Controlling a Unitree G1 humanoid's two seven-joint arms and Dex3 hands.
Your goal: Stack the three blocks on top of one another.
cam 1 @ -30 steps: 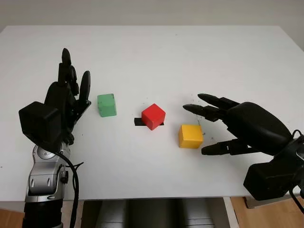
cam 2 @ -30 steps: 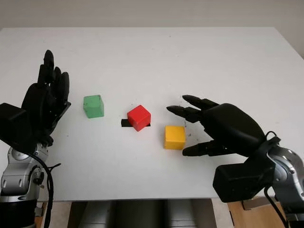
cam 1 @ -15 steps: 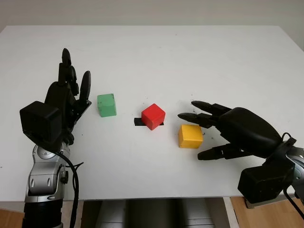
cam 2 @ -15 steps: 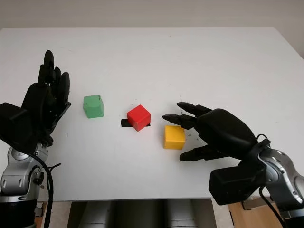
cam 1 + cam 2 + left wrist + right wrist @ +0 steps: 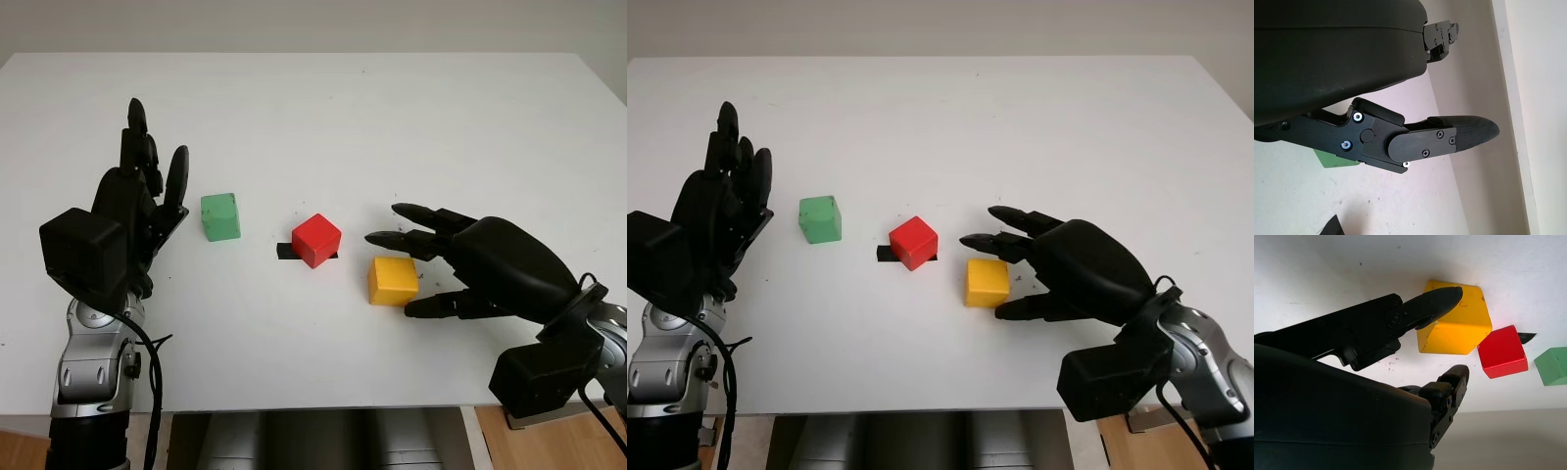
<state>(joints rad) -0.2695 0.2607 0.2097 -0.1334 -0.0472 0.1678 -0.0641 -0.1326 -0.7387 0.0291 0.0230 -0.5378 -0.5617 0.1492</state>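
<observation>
Fingers (image 5: 392, 238) of the right hand (image 5: 490, 269) bracket the small yellow cube-shaped block (image 5: 393, 280), open, not yet gripping; it looks light, rigid, smooth, so opposite flat faces suit best.

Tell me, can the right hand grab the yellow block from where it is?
Probably yes. The right hand is open right beside the yellow block, with fingers on two sides of it and nothing between. The red block sits apart, out of the way.
</observation>
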